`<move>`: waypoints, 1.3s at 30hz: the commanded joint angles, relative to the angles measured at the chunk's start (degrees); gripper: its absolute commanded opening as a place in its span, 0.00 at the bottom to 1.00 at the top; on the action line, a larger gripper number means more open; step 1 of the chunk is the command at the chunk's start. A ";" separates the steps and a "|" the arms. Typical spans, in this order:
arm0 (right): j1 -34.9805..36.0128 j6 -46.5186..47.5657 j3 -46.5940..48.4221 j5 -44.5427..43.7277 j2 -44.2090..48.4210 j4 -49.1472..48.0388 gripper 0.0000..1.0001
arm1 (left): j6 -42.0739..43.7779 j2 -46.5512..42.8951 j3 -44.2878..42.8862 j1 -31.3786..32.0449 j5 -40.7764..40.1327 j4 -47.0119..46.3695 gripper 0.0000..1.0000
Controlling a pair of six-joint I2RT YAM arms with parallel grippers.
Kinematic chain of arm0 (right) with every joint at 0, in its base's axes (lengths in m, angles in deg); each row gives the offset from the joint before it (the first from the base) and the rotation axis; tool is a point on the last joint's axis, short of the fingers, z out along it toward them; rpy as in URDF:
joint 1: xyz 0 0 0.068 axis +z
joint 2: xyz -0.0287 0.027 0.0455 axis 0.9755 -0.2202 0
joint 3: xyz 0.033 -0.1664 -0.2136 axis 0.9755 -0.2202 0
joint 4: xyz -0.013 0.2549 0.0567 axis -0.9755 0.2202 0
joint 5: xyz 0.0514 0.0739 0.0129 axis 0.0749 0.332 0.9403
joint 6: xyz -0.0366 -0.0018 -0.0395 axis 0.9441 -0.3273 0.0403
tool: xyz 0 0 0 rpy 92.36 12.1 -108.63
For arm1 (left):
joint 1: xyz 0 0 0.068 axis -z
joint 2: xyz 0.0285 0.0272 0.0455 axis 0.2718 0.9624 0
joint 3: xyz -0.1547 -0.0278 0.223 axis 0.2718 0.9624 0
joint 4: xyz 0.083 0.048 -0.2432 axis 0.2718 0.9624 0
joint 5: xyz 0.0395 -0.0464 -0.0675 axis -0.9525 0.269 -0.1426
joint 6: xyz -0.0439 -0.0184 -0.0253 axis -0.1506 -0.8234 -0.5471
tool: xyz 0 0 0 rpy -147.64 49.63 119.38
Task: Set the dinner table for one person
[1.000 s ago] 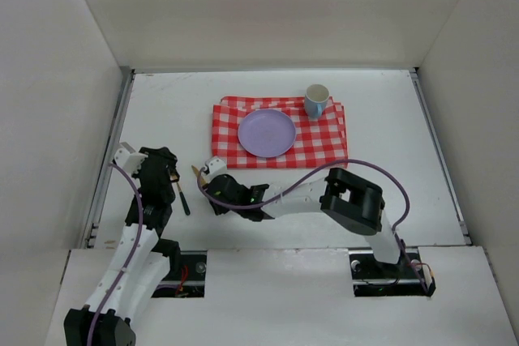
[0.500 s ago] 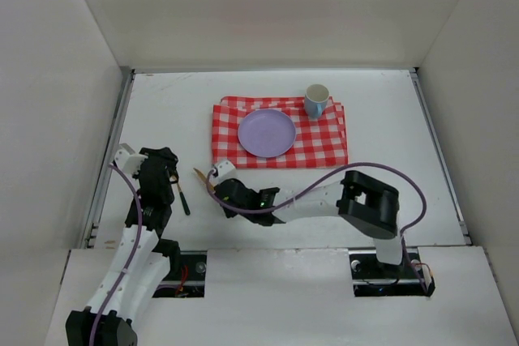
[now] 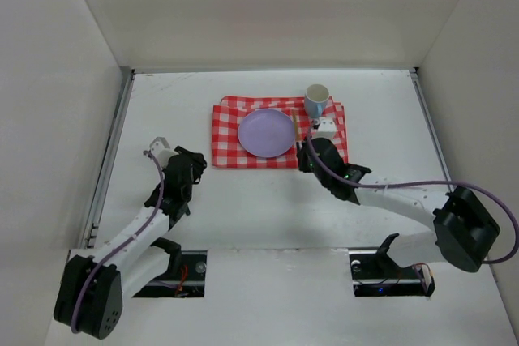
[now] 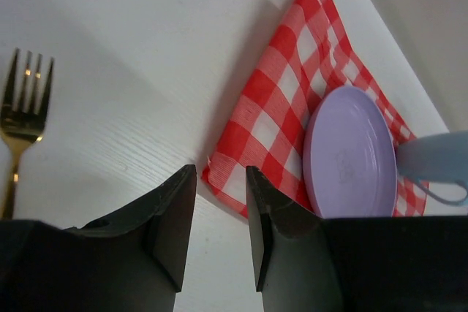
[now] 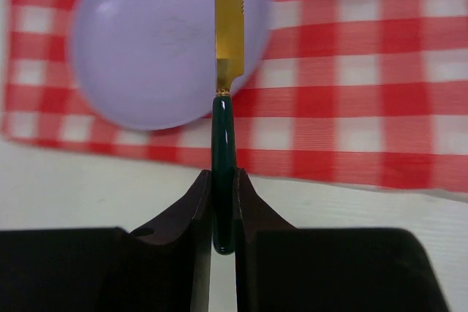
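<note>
My right gripper [image 3: 306, 147] [image 5: 223, 177] is shut on the dark green handle of a gold knife [image 5: 228, 27]. It holds the knife over the right edge of the lilac plate [image 3: 266, 133] [image 5: 150, 49], blade pointing away. The plate lies on a red-and-white checked cloth [image 3: 324, 142] [image 5: 351, 107] on the white dinner table [image 3: 381, 119]. A blue cup [image 3: 316, 100] stands on the cloth's far right part. My left gripper [image 3: 195, 164] [image 4: 219, 174] is open and empty over bare table near the cloth's near left corner [image 4: 281, 107]. A gold fork [image 4: 25, 107] lies to its left.
White walls enclose the table on three sides, and metal rails run along its left [image 3: 113, 147] and right edges. The plate [image 4: 347, 151] and cup [image 4: 435, 162] also show in the left wrist view. The fork is hidden in the top view.
My right arm has swung from the table's left side to the plate's right edge, carrying the knife. My left gripper has moved down and right toward the cloth, away from the fork.
</note>
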 commanded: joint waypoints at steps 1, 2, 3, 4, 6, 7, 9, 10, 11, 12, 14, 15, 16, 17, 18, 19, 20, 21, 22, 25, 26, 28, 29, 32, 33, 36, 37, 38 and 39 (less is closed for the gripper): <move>-5.48 0.22 -1.98 0.32 0.97 0.32 0.08 | 0.47 1.74 0.20 2.72 -0.78 -7.66 0.31; -6.45 0.40 -1.72 1.03 0.62 0.41 0.08 | 0.73 2.45 0.20 2.90 -1.05 -8.28 0.31; -7.59 0.84 -1.46 1.82 -0.08 0.06 0.08 | 0.91 3.15 0.29 2.99 -0.88 -8.63 0.31; -8.56 1.36 -0.76 2.78 -1.22 -0.12 0.08 | 0.91 3.42 0.29 3.08 -0.62 -8.72 0.31; -10.41 2.42 1.09 3.84 -4.20 0.58 0.08 | 1.00 3.60 0.46 3.34 -0.61 -8.90 0.31; -11.11 2.86 1.97 4.11 -5.70 0.67 0.08 | 1.00 3.68 0.46 3.43 -0.96 -9.07 0.32; -12.52 4.00 3.98 5.16 -8.42 1.63 0.08 | 1.17 4.21 0.55 2.99 -0.88 -9.34 0.32; -12.61 5.05 5.04 5.86 -9.83 1.73 0.08 | 1.17 4.21 0.64 2.82 -0.53 -9.34 0.32; -12.70 5.93 5.49 5.96 -10.54 1.55 0.08 | 1.17 4.04 0.73 2.73 -0.44 -9.25 0.32; -12.53 6.72 6.10 5.96 -11.24 1.64 0.08 | 1.26 3.52 0.90 2.73 -0.61 -9.25 0.32; -12.61 7.17 6.54 5.96 -12.21 1.99 0.08 | 1.35 2.90 1.08 3.08 -1.23 -9.43 0.32; -12.79 7.17 6.63 6.30 -12.48 1.99 0.08 | 1.35 3.07 1.08 2.90 -1.58 -9.43 0.32; -12.97 7.43 6.81 6.57 -12.83 1.99 0.08 | 1.35 3.42 0.99 2.82 -1.32 -9.43 0.32; -13.23 7.69 7.24 6.75 -13.35 1.91 0.08 | 1.35 3.77 0.90 2.81 -1.14 -9.43 0.32; -13.58 7.87 7.94 7.01 -13.97 1.99 0.08 | 1.35 4.03 0.82 2.90 -1.05 -9.43 0.32; -14.02 8.22 8.65 7.27 -14.49 2.08 0.08 | 1.35 4.30 0.64 3.34 -1.57 -9.43 0.32; -14.37 8.31 9.44 7.62 -15.20 2.08 0.09 | 1.35 4.74 0.55 3.52 -1.67 -9.43 0.32; -14.81 8.40 10.40 8.15 -15.99 2.25 0.09 | 1.35 5.44 0.29 3.52 -1.75 -9.69 0.32; -14.99 8.31 11.28 8.68 -16.86 2.69 0.09 | 1.35 6.05 0.20 3.52 -1.58 -9.95 0.32; -15.25 8.23 13.66 9.12 -19.94 3.92 0.09 | 1.35 5.89 0.37 3.60 -1.40 -10.04 0.32; -15.34 7.88 14.01 9.03 -20.82 4.53 0.09 | 1.35 5.62 0.46 3.69 -1.66 -9.95 0.32; -15.25 7.09 14.28 8.86 -21.79 5.15 0.09 | 1.44 5.36 0.38 3.00 -1.67 -9.60 0.32; -15.25 6.82 14.28 8.77 -21.97 5.16 0.10 | 1.44 5.36 0.38 2.73 -1.49 -9.43 0.32; -15.08 6.12 13.67 7.72 -21.62 4.63 0.19 | 1.87 5.00 -0.06 2.38 -1.75 -8.03 0.32; -15.08 5.68 13.40 7.19 -21.10 4.45 0.27 | 1.96 5.09 -0.41 2.29 -1.93 -7.50 0.32; -15.08 5.59 12.88 6.75 -17.85 3.75 0.46 | 3.01 5.62 -2.61 2.02 -2.89 -3.47 0.31; -14.99 5.50 12.35 6.57 -15.75 3.58 0.50 | 3.28 5.36 -3.57 2.02 -3.59 -0.84 0.31; -14.64 5.41 11.56 6.48 -13.21 3.23 0.54 | 3.46 4.92 -4.80 2.02 -4.64 2.23 0.31; -14.20 5.33 10.68 6.48 -10.48 2.70 0.58 | 3.63 4.31 -6.11 2.02 -6.05 5.74 0.31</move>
